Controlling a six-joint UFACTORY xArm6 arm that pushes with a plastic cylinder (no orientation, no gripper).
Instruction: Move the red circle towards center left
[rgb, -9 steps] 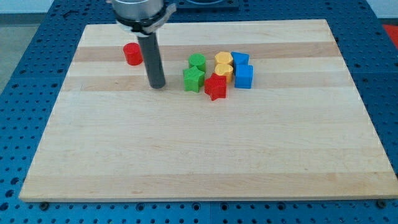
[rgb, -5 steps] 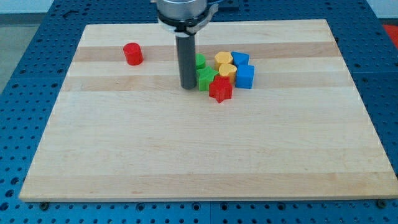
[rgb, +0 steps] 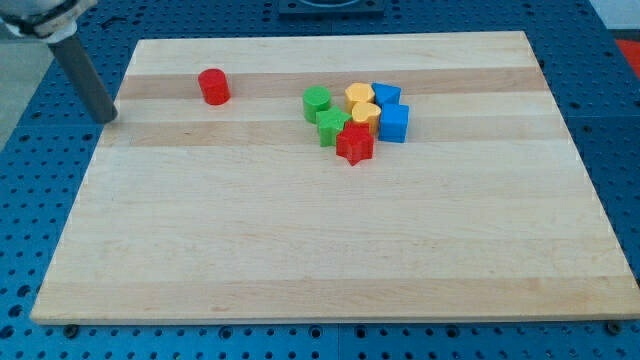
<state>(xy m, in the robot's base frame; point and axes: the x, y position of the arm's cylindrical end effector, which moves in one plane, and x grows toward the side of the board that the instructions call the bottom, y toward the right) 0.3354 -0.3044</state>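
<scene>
— Where's the red circle?

— Near the board's top-left corner, standing alone, well apart from the block cluster right of it.

— And my tip?

— At the board's left edge, left of the circle and a bit lower — touching nothing. There's no claw to open or close, just the rod.

— Which step?

— Approach, I'd judge. Next: get above the circle, then push it down toward the left edge's middle.
</scene>
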